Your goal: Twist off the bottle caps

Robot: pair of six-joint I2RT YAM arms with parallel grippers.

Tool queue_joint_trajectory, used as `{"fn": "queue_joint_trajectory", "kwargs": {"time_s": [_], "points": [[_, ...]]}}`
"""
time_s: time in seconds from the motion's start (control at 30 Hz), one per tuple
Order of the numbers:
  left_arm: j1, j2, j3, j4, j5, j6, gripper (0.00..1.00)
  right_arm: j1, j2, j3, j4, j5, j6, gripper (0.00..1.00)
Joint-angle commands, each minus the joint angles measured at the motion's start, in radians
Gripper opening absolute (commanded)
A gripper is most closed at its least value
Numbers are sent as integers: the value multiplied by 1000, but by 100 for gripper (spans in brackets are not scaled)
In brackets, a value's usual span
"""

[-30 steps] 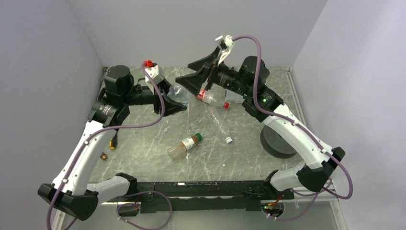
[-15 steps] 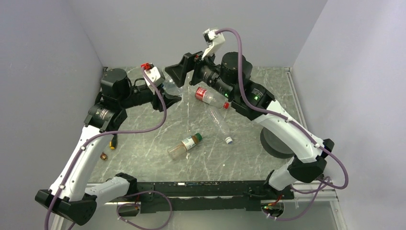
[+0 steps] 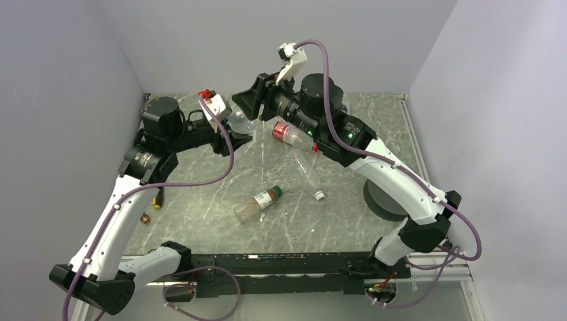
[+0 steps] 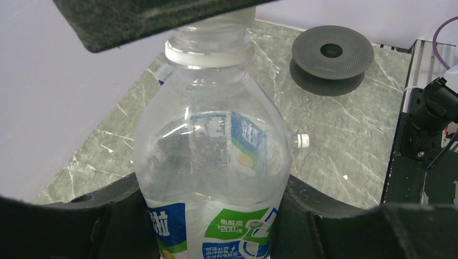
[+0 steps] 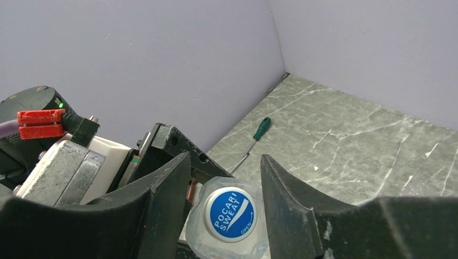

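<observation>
Main risk: closing the right jaws off centre on the blue-and-white cap (image 5: 230, 214) and turning without a real grip. Probable result: slipping on the cap, thread not loosened. Cause: a small, smooth cap, with a thin gap visible at each side of it in the right wrist view, so not yet pinched, as far as can be judged.

Second risk: turning of the whole clear bottle with blue-white label (image 4: 208, 162) inside the left jaws, instead of the cap alone. Cause: thin, round, soft plastic, held high on the body, just below the shoulder. Also possible: denting or bending of the bottle under too strong a squeeze, or under a side push from the right arm (image 3: 394, 177).

Third risk: dropping the cap once free, down to the worktop (image 3: 200, 207), near the red-label bottle (image 3: 287, 132), the tall slim bottle (image 3: 307, 170) and the amber bottle (image 3: 257, 204), all lying there, apparently with caps on.

Pose now. Left arm (image 3: 134, 194): reaching forward and inward to the far part of the worktop, left jaws closed on the upper body of the bottle, bottle apparently lifted off the worktop, neck pointing toward the right jaws. Right arm: stretched across toward the far left, wrist turned to face the cap end-on, right jaws partly open, one at each side of the cap, gripping nothing yet by the look of it.
</observation>
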Motion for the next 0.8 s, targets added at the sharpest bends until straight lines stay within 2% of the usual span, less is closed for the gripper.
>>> {"fn": "queue_joint_trajectory", "kwargs": {"time_s": [0.0, 0.5, 0.77], "points": [[-2, -20, 4, 33, -2, 7, 15, -1, 2, 14, 9, -6, 23, 53], [-2, -25, 2, 48, -4, -3, 15, -12, 7, -11, 23, -41, 55, 39], [-2, -25, 4, 45, -3, -3, 14, -15, -2, -18, 36, -55, 49, 19]]}}
